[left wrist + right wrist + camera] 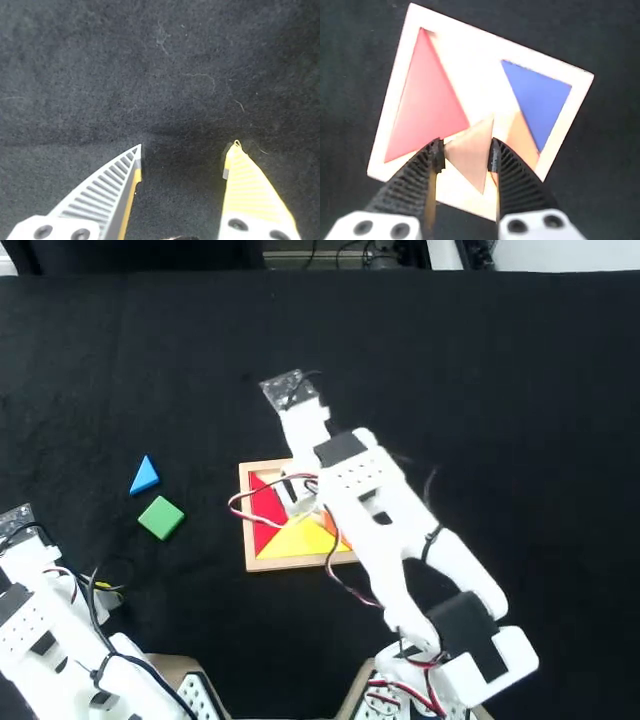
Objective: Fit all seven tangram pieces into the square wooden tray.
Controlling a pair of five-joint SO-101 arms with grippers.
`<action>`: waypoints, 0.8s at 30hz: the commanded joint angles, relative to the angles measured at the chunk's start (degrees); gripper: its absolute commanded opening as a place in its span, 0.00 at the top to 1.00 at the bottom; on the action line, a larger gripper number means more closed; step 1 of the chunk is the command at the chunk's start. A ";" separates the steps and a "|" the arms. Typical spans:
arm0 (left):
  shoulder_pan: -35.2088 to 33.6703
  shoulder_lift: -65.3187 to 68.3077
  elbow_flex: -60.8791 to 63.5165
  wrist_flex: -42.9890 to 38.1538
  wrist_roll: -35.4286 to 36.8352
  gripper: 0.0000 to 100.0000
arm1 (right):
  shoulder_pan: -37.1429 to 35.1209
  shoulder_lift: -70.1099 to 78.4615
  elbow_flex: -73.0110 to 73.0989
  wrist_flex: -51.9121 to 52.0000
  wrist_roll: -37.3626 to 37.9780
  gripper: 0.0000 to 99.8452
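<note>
Right pincer (465, 150) clamped on pale triangle (470, 162), tray (395, 87) below. I fear corner snagging red triangle (425, 105) beside it if tilted. Left pincer (185, 150) agape, empty.

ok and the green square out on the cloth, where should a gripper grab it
Come straight down on the green square and pinch two opposite straight edges. It lies flat, turned like a diamond, so the wrist should probably rotate to meet its edges squarely. The blue triangle lies close by, apart.
</note>
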 commanded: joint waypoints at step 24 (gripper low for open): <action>0.57 -0.53 -0.22 -0.88 -0.35 0.73 | 4.13 6.11 0.22 -7.21 -6.68 0.99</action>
